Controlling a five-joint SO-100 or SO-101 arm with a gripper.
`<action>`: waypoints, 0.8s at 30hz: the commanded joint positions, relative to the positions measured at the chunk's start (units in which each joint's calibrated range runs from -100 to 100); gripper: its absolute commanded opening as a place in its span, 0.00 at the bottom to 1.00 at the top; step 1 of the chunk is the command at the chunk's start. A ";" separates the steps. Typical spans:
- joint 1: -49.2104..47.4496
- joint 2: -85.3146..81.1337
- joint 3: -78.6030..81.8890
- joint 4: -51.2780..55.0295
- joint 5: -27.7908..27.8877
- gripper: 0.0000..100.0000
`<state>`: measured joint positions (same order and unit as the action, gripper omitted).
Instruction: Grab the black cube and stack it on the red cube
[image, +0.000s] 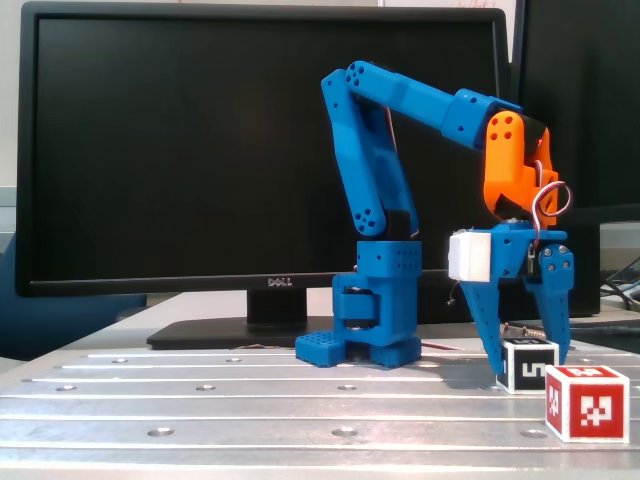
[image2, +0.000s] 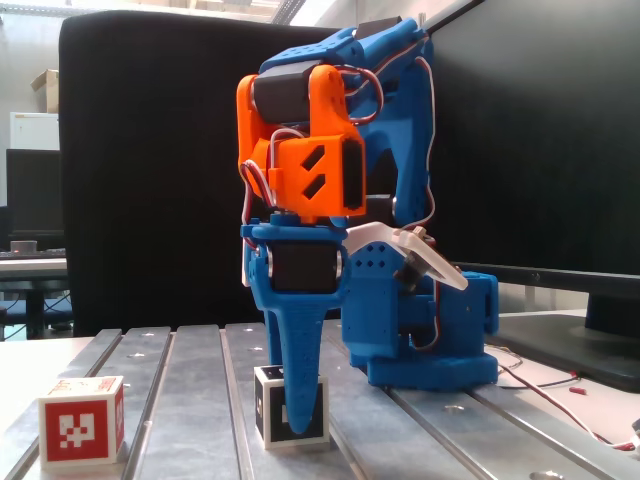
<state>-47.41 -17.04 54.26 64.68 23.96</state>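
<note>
Blue two-finger gripper (image: 530, 368) lowered over the small black cube with white edges (image: 531, 366), one finger on each side, closed against its flanks. Black cube (image2: 290, 410) resting on the ribbed grey metal table (image: 250, 400), just behind the small red cube with white marker patch (image: 586, 403) in one fixed view. Red cube (image2: 82, 433) well apart to the left in the other.
</note>
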 joint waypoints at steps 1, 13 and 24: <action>0.05 -0.42 -0.75 -0.25 -0.07 0.17; 0.19 -1.00 -1.57 0.52 0.14 0.17; 1.23 -0.42 -11.43 9.42 0.35 0.17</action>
<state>-47.41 -17.04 46.65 72.15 23.96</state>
